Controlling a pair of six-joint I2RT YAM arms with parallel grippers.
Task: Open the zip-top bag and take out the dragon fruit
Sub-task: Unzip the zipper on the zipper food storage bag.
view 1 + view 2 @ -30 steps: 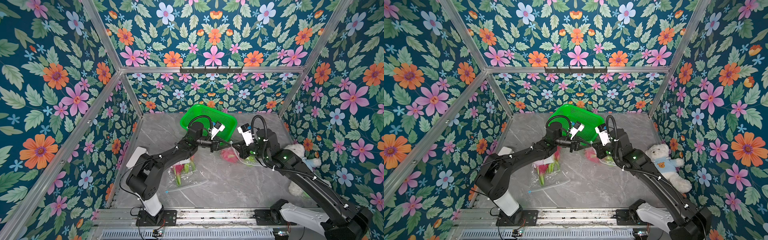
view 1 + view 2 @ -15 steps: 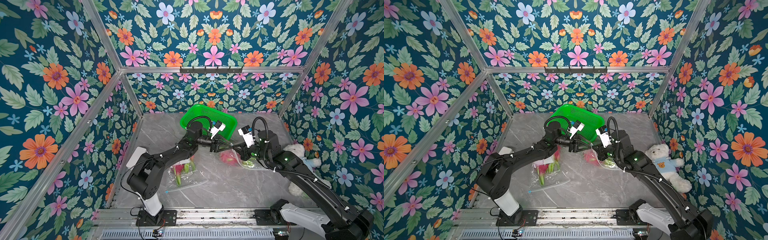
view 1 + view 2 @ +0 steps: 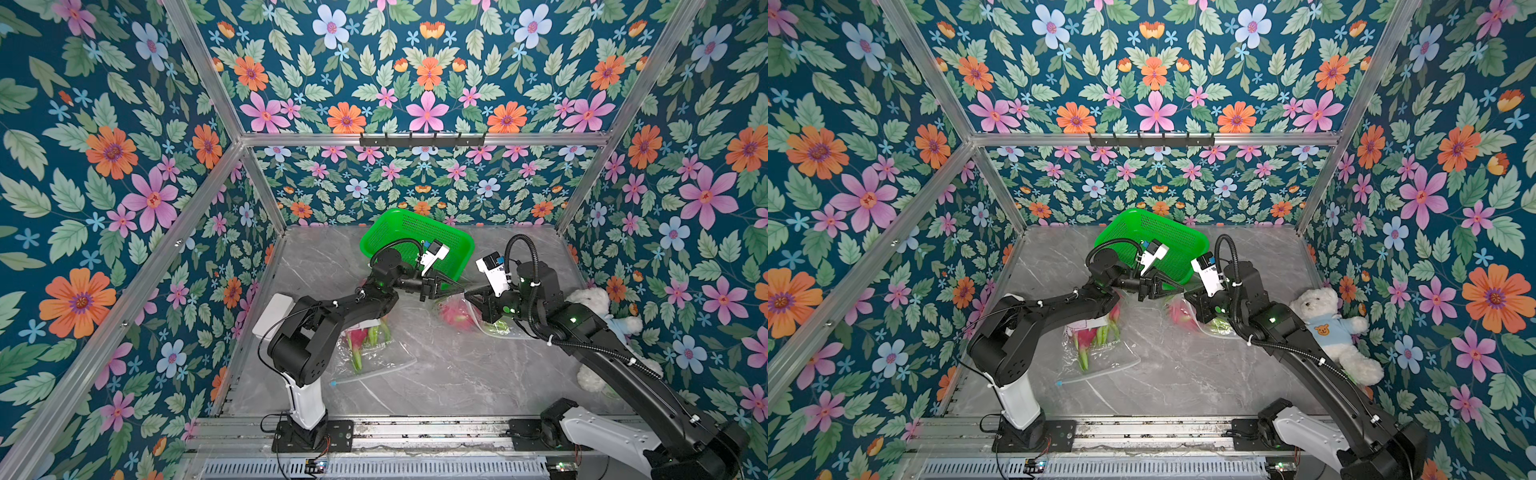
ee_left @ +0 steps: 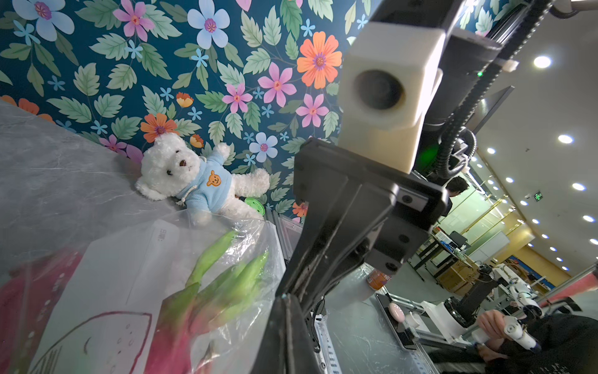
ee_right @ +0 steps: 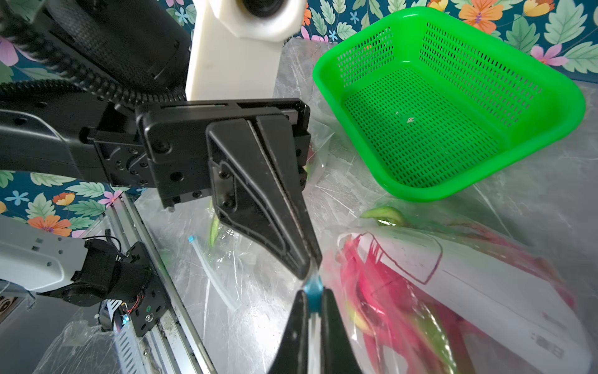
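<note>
Right tool (image 5: 312, 296) clamps the bag (image 5: 485, 285) at its zip end. Left tool (image 5: 309, 268), jaws together, meets it tip-to-tip, with the fruit (image 5: 365, 291) nearer the right arm.

2 zip bags (image 3: 374, 357) (image 3: 494, 329) (fruit (image 3: 455, 316) ct unclear), 1 basket (image 3: 397, 232), 1 teddy (image 3: 1325, 326).

Obs: dragon fruit (image 5: 372, 291) beside the right gripper (image 5: 312, 298) tips blurred behind bag (image 5: 485, 291) film, far end cut off by frame edge; fruit in second bag (image 3: 374, 357) partly hidden beneath left arm (image 3: 345, 307), count indeterminate.
</note>
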